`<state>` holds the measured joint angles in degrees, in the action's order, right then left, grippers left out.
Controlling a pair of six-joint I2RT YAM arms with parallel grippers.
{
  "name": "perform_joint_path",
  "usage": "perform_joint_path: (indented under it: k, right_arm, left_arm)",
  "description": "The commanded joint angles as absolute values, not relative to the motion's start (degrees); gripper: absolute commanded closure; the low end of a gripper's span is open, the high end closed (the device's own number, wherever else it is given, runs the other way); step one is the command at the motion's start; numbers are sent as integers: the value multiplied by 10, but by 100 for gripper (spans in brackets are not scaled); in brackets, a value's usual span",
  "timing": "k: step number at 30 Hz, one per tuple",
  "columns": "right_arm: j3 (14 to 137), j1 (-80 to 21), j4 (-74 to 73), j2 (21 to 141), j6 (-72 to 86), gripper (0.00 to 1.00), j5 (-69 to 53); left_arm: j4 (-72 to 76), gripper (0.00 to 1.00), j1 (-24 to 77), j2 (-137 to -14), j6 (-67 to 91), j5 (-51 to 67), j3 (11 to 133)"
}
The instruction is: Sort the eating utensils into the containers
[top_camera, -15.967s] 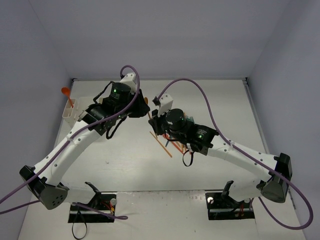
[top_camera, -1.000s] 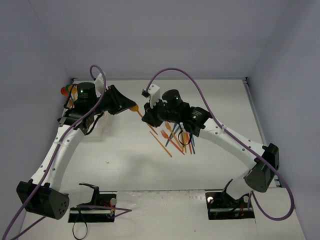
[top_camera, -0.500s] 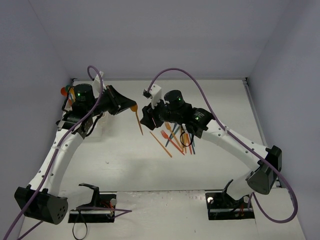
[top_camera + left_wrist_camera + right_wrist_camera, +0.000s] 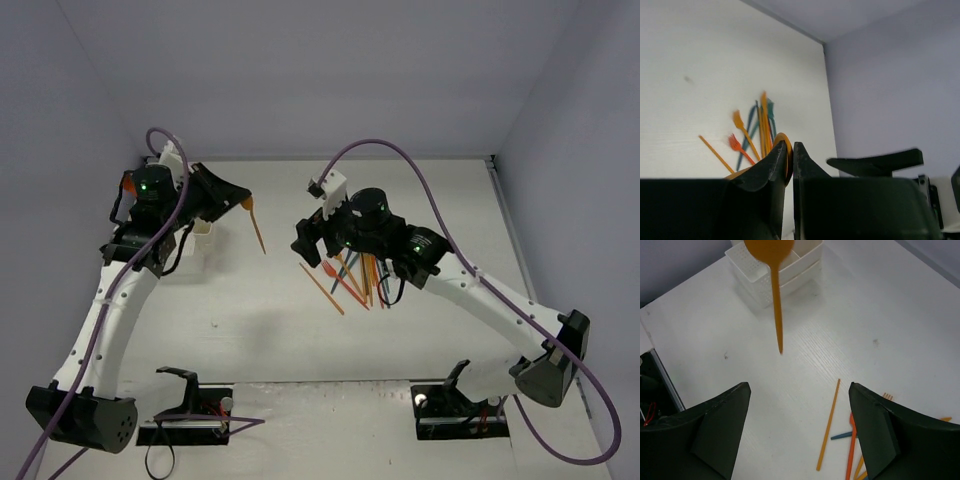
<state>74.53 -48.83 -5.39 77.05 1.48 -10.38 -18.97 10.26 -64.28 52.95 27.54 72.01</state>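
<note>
Left tool [image 4: 791, 146] clamps orange spoon [image 4: 776, 300]; right tool [image 4: 799, 386] agape; white table [image 4: 250, 330], grey walls [image 4: 330, 70].

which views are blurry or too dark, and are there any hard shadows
Left wrist: the left gripper is a dark, near-featureless mass, and the utensil pile behind it looks soft. Right wrist: the orange spoon has a blurred handle, and the top edge cuts its bowl. Top external: even, soft light, only faint shadows on the table.
</note>
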Motion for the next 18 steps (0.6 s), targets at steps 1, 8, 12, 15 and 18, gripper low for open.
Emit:
perform_joint_path:
  k: [1,8,12,15,18]
  right_arm:
    - [714,-467,-21,704,35,20,-37]
    - [650,-432,-28,636,54,16,-5]
    - [620,-397,-33,605,59,10,-2]
    - [596,-385,-37,583,49,5,22]
    - [586,-378,-44,574,44,2,32]
  left_arm:
    - [-220,100,53,-635,457,121,814]
    - [-229,100,-34,-670,419,-115,878]
    - [-190,100,-80,-703,439,-180,876]
    - [-149,100,-111,-743,454,-197,876]
    - [-118,100,-123,-777,455,-202,880]
